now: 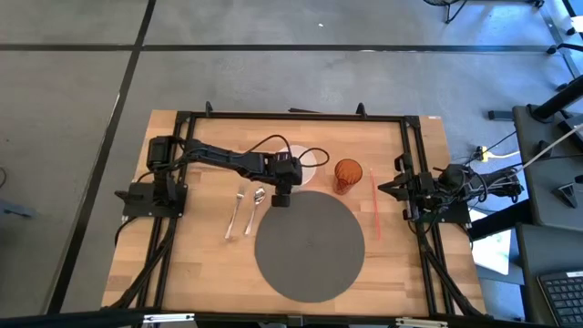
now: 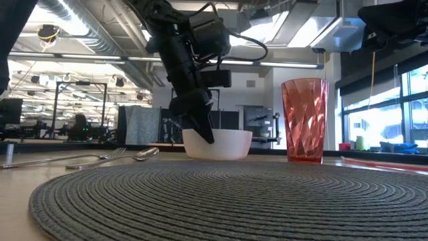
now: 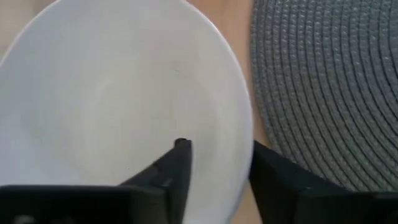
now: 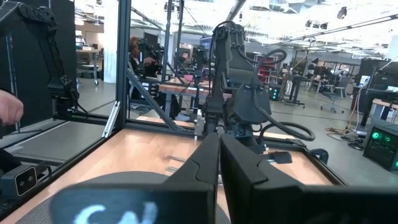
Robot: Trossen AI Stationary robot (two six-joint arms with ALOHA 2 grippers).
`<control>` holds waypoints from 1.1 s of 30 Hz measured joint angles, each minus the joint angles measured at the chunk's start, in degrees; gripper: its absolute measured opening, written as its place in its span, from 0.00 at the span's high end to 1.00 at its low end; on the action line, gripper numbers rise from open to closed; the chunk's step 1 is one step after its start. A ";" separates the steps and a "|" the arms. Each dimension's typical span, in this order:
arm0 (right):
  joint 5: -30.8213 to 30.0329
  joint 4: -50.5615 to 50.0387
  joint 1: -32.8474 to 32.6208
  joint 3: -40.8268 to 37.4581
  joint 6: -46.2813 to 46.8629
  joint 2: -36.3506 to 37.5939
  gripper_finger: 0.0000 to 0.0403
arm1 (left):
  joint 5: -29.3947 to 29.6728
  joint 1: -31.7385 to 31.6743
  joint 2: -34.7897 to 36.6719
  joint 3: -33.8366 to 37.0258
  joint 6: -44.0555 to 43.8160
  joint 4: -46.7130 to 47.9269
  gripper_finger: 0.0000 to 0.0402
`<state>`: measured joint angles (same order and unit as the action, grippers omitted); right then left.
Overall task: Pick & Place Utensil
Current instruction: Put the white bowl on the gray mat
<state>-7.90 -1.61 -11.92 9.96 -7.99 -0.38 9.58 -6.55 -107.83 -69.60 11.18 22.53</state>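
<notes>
Smooth white bowl (image 3: 118,99), round woven placemat (image 1: 309,243)

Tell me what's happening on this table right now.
The left gripper is down at the white bowl, one finger inside its rim and one outside, jaws open around the wall. The bowl sits beside the round grey placemat. A fork and spoon lie untouched on the wood, with an orange cup nearby. The right gripper waits shut at the table's right edge.

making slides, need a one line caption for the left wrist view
Left tool straddling the rim of the white bowl, one finger inside and one outside, beside the grey woven placemat.
</notes>
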 joint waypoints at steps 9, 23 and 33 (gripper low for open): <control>0.00 0.00 0.00 -0.02 0.00 0.00 0.96 | 1.77 1.31 0.00 0.00 2.84 -0.13 0.98; 0.00 0.00 0.00 0.00 0.00 0.01 0.96 | 2.67 6.05 12.42 -0.02 -0.06 5.50 0.99; 0.04 0.02 0.00 0.00 0.00 0.02 0.96 | 0.29 12.97 24.95 -0.04 -0.57 12.23 0.99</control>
<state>-7.86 -1.58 -11.92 9.95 -7.99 -0.36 9.87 6.42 -82.89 -69.65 10.61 34.76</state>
